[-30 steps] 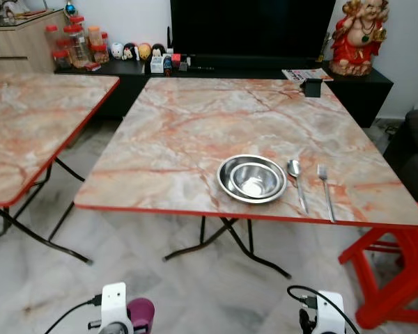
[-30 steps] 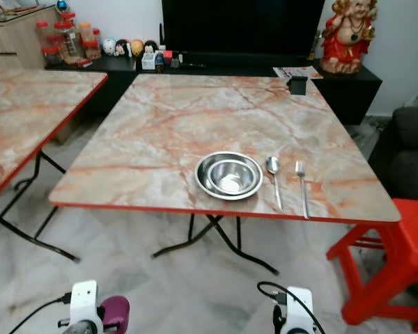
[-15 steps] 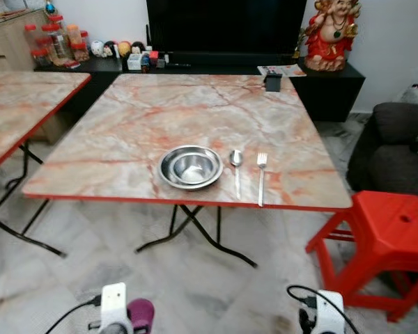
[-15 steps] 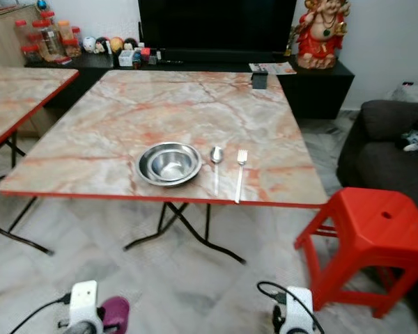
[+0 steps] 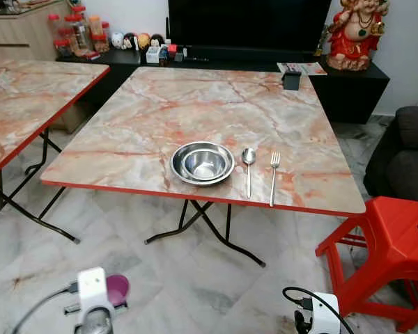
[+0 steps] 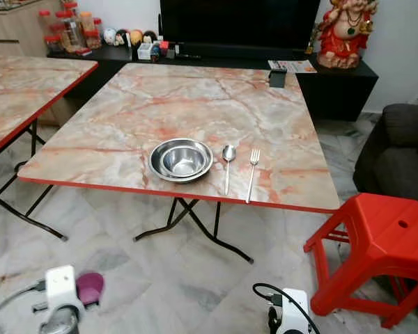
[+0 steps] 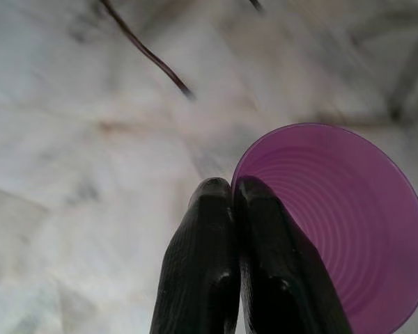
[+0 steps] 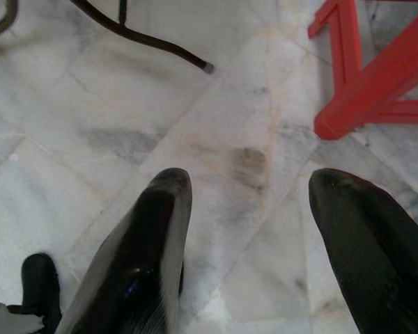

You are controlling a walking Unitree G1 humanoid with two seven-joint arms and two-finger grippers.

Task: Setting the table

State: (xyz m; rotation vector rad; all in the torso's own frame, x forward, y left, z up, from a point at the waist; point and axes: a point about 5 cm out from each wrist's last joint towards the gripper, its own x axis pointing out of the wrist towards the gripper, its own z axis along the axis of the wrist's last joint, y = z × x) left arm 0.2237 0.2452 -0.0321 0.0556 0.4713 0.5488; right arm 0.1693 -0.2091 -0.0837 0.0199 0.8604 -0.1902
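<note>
On the marble-patterned folding table (image 5: 160, 111), near its front edge, two nested steel bowls (image 5: 203, 163) sit with a spoon (image 5: 249, 167) and a fork (image 5: 274, 175) laid to their right. Low at my left side, my left gripper (image 7: 231, 189) is shut on the rim of a purple plastic cup (image 7: 348, 223), also seen as the purple cup (image 5: 116, 289) beside the left wrist in the head views. My right gripper (image 8: 249, 184) hangs open above the floor with nothing between its fingers.
A red plastic stool (image 5: 390, 240) stands right of the table. A second marble table (image 5: 28, 104) is on the left. A dark sofa (image 5: 407, 153) is at the far right. Behind the table, a black TV console (image 5: 230, 62) holds jars and a red statue (image 5: 355, 31).
The camera has shifted, so the table now sits slightly higher in view. My left wrist with the cup shows further left and a little higher in the frame.
</note>
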